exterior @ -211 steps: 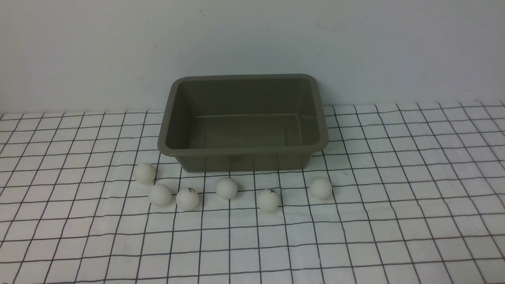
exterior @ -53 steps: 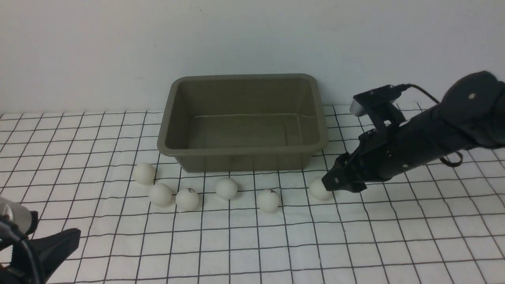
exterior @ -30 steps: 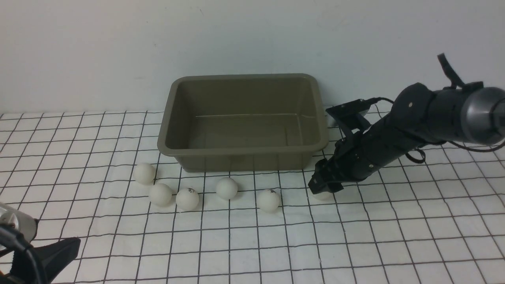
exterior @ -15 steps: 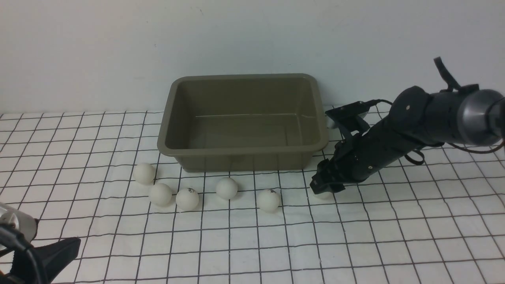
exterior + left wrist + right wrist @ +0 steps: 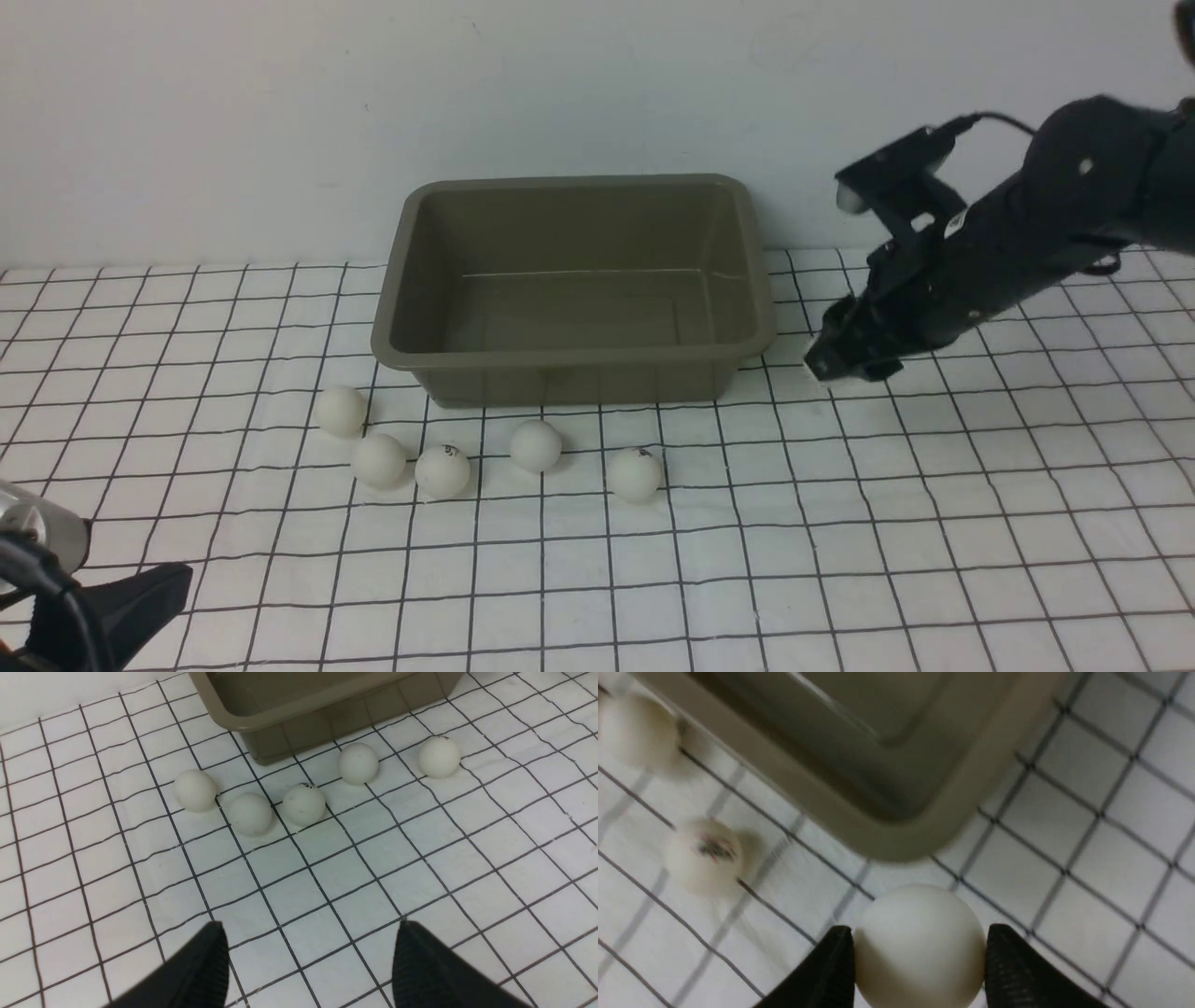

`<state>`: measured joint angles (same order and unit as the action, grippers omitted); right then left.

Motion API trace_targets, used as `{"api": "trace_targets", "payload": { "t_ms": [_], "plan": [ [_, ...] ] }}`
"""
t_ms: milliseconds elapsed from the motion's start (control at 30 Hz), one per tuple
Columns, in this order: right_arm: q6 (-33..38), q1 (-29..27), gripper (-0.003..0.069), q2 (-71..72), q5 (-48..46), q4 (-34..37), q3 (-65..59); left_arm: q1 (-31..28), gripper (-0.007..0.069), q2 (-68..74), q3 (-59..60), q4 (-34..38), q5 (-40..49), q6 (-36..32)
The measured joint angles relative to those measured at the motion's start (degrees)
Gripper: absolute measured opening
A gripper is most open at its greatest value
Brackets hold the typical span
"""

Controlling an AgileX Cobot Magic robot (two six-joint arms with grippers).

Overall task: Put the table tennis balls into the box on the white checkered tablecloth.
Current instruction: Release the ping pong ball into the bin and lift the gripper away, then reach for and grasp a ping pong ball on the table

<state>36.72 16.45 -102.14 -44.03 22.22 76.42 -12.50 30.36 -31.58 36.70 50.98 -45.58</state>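
Note:
The olive-grey box (image 5: 574, 350) stands empty at the back middle of the white checkered tablecloth (image 5: 934, 523). Several table tennis balls lie in a loose row in front of it, from one at the left (image 5: 342, 411) to one at the right (image 5: 635, 474). My right gripper (image 5: 834, 362) hangs above the cloth, just right of the box's front right corner. In the right wrist view it (image 5: 920, 952) is shut on one white ball (image 5: 920, 942), with the box corner (image 5: 896, 835) beyond. My left gripper (image 5: 310, 933) is open and empty, well above the cloth at the front left, short of the balls (image 5: 303, 804).
A plain pale wall (image 5: 597, 84) rises right behind the box. The cloth reaches the picture's edges at the front, left and right. In the right wrist view, two more balls (image 5: 703, 856) lie on the cloth beside the box.
My right gripper has risen from the cloth with the rightmost ball and moved up and to the right, beside the box's corner. The left arm has also moved and risen.

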Motion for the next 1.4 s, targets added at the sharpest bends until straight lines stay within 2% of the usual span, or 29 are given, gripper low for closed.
{"api": "trace_targets", "payload": {
  "t_ms": [200, 467, 533, 667, 733, 900, 1033, 1200, 1267, 1400],
  "plan": [
    [9.1, 2.2, 0.0328, -7.2, 0.1, 13.7, 10.9, 0.0, 0.0426, 0.0, 0.0, 0.0, 0.3, 0.0],
    [10.6, 2.2, 0.033, -21.0, -8.7, 14.6, 26.5, 0.0, 0.0426, 0.0, 0.0, 0.0, 3.4, 0.0],
    [10.0, 2.2, 0.0379, -21.5, -9.6, 14.4, 27.6, 0.0, 0.0426, 0.0, 0.0, 0.0, 4.3, 0.0],
    [9.7, 2.2, 0.0525, -19.9, -9.6, 12.6, 27.9, 0.0, 0.0426, 0.0, 0.0, 0.0, 4.4, 0.0],
    [9.1, 2.2, 0.0554, -17.1, -9.2, 9.1, 27.9, 0.0, 0.0426, 0.0, 0.0, 0.0, 4.3, 0.0],
    [5.4, 1.6, 0.0534, -9.2, -11.8, 2.8, 28.1, 0.0, 0.0426, 0.0, 0.0, -0.1, 4.3, 0.0],
    [3.1, 1.3, 0.0515, -1.2, -15.0, 1.0, 28.2, 0.0, 0.0426, 0.0, 0.0, 0.0, 4.2, 0.0],
    [-3.1, 1.1, 0.0509, 5.2, -17.8, -5.1, 28.2, 0.0, 0.0426, 0.0, 0.0, 0.0, 4.2, 0.0],
    [-4.8, -0.2, 0.0489, 7.4, -18.7, -7.0, 28.2, 0.0, 0.0426, 0.0, 0.0, 0.0, 4.2, 0.0],
    [-6.0, -4.8, 0.0452, 9.5, -20.8, -6.3, 28.2, 0.0, 0.0426, 0.0, 0.0, 0.0, 4.2, 0.0]
  ]
}}
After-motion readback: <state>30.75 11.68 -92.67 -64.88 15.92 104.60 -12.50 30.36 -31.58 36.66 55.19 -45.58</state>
